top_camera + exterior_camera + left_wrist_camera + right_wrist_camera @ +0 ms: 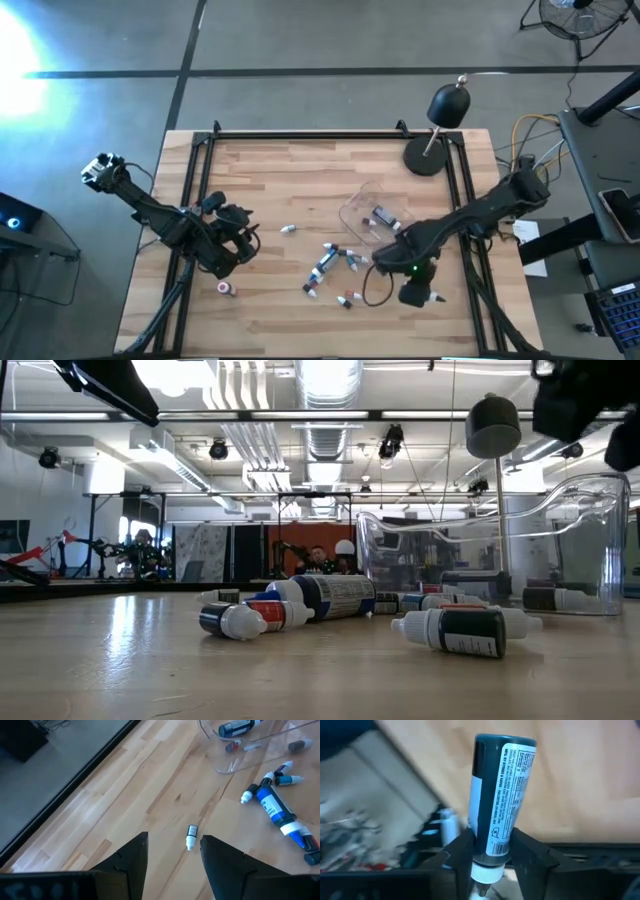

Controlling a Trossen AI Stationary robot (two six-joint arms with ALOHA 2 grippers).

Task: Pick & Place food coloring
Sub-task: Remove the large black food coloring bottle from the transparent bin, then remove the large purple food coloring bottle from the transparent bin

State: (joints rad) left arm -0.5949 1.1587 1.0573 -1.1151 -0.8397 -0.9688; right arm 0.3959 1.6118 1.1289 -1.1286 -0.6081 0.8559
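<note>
Several food coloring bottles (pixel 328 264) lie on their sides mid-table, dark or blue bodies with white caps; they also show in the low view (pixel 330 596). One small bottle (pixel 191 836) lies ahead of my left gripper (pixel 172 837), which is open and hovers left of the cluster (pixel 248 240). Another with a red cap (pixel 226 288) lies near the left front. My right gripper (pixel 420 292) is shut on a dark labelled bottle (pixel 502 795), near the table's right front. The clear tray (pixel 372 208) holds a few bottles. My right gripper pinches the dark bottle between its two fingers (pixel 457 857), low on the labelled body just above the white cap (pixel 495 847). The body sticks out past the fingertips and the dark tip (pixel 438 297) points back toward the wrist. The bottle looks lifted clear of the table.
A black desk lamp (pixel 440 125) stands at the table's far right corner. A black frame rail (pixel 330 135) runs along the far edge and down both sides. Bare wood lies across the far left half (pixel 270 175) and along the near edge.
</note>
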